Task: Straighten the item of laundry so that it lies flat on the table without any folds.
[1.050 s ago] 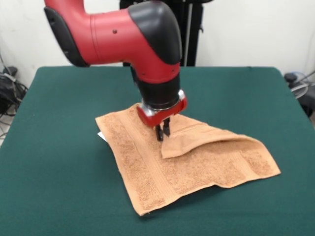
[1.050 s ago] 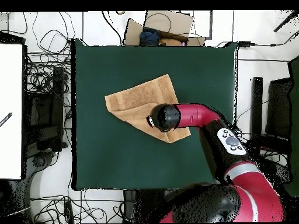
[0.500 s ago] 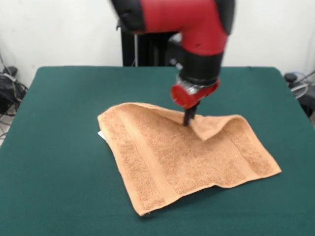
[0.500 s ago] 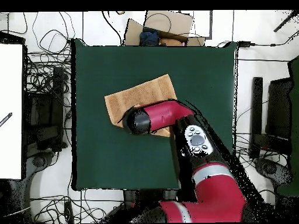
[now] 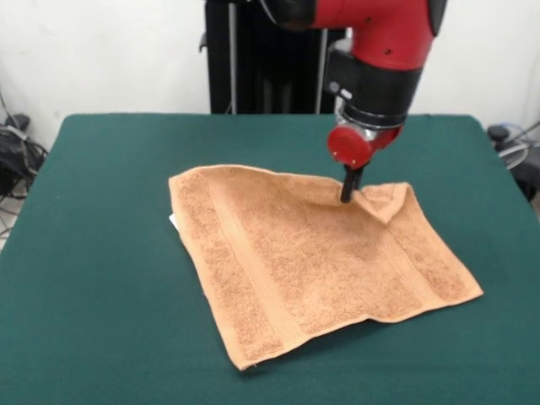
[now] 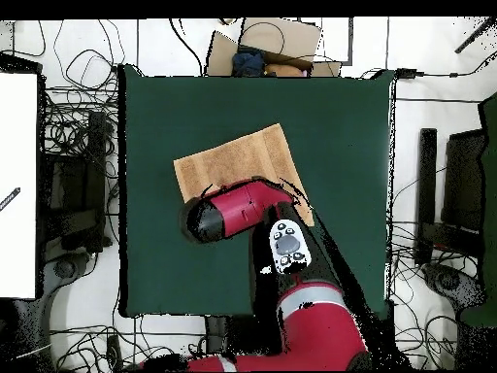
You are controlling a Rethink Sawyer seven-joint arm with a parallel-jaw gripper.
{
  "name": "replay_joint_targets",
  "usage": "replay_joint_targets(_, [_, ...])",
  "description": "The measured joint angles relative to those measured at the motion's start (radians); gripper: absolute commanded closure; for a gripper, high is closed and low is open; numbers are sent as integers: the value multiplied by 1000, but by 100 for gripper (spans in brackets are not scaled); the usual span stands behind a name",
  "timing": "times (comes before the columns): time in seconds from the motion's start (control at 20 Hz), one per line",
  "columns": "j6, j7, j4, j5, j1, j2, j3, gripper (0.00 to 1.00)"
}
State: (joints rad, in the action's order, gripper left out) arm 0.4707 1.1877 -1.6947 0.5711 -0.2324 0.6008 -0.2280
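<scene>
I've got the light orange-tan terry-cloth towel (image 5: pixel 312 266) lying a little right of centre on the dark green felt-covered desk (image 5: pixel 93 253), set at a slant, most of it spread out. One far corner on the picture's right in the front view is folded back onto the cloth as a small flap (image 5: pixel 386 201). That flap is what's left to undo, as I read it. A small white tag (image 5: pixel 173 223) peeks out at the towel's left edge.

Handling-wise, I'd call this light, limp and grippy. Terry pile drags on felt instead of sliding, so a pull at one spot will likely tug the whole sheet and wrinkle it. It won't hold a shape, so the flap has to be carried past its crease and laid down. Best hold, I think: the flap's free edge or tip, thin enough to pinch.

My claw (image 5: pixel 348 192) is a little above the desk at the flap's inner edge, the cloth raised at its dark tip. It looks narrow, drawn nearly together, but I can't tell whether it's pinching towel or only touching it. From overhead the red arm covers that spot.

Against half a second ago: the arm has swung toward the picture's right and slightly away from the camera, and the claw with it. The folded part was bigger then, a broad raised hump; now it's smaller and the far edge lies flatter.
</scene>
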Motion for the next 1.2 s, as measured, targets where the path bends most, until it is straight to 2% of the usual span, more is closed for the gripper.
replay_joint_targets(0.35, [-150,0,-21,-1,-17,-68,59,100])
replay_joint_targets(0.7, [-248,0,-24,-6,-26,-117,91,100])
replay_joint_targets(1.2, [-313,0,-64,-27,-27,-75,108,100])
